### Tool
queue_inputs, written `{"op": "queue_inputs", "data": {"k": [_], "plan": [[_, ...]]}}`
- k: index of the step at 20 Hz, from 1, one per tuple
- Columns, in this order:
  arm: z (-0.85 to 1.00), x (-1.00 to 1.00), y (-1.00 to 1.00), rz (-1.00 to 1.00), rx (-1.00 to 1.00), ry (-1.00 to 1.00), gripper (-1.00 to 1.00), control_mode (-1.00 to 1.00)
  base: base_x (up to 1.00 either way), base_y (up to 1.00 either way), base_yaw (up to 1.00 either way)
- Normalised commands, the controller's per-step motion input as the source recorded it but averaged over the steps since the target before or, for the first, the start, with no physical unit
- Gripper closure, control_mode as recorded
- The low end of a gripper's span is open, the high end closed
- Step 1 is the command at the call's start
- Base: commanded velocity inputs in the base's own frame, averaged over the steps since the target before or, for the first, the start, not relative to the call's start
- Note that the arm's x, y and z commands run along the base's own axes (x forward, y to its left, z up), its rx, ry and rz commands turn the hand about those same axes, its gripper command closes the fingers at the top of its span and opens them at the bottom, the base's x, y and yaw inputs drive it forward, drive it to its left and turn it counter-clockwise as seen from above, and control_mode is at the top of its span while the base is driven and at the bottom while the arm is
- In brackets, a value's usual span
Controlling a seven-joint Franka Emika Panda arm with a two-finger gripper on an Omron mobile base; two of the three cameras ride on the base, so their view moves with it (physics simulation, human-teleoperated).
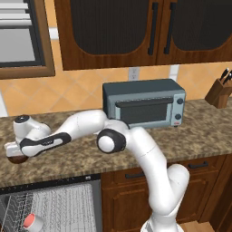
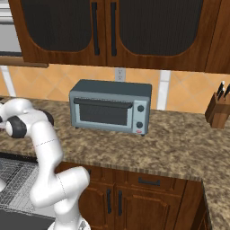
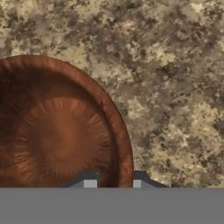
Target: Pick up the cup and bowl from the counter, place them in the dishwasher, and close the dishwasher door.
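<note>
On the counter at its far left end sits the bowl, dark brown and glossy, with the hand lowered right over it; in the left base view only a sliver of the bowl shows under the white wrist. In the hand view the gripper straddles the bowl's near rim, one tip inside the bowl and the other outside on the speckled granite (the rim passes between them), with a clear gap from tip to tip. Whether the pads touch the rim cannot be told, nor whether the bowl is held. Below the counter edge the dishwasher stands open, its white wire rack exposed, and the cup lies in the rack at the lower left, its pink-red inside turned toward the camera. The right base view shows the same rack beside the arm's lower link. Farther along the counter, well apart from the bowl, a grey-blue toaster oven stands against the tiled wall, and a wooden knife block sits near the right end. Dark wood upper cabinets hang above.
</note>
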Motion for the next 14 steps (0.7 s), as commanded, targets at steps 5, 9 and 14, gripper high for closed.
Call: {"op": "queue_inputs", "data": {"k": [5, 9, 14], "plan": [[-0.03, -0.93, -0.40, 0.00, 0.01, -0.01, 1.00, -1.00, 0.00, 0.00, 0.00], [-0.06, -1.00, -0.53, 0.00, 0.04, -0.05, 1.00, -1.00, 0.00, 0.00, 0.00], [-0.10, -0.96, -0.47, 0.00, 0.03, -0.09, 1.00, -1.00, 0.00, 0.00, 0.00]]}}
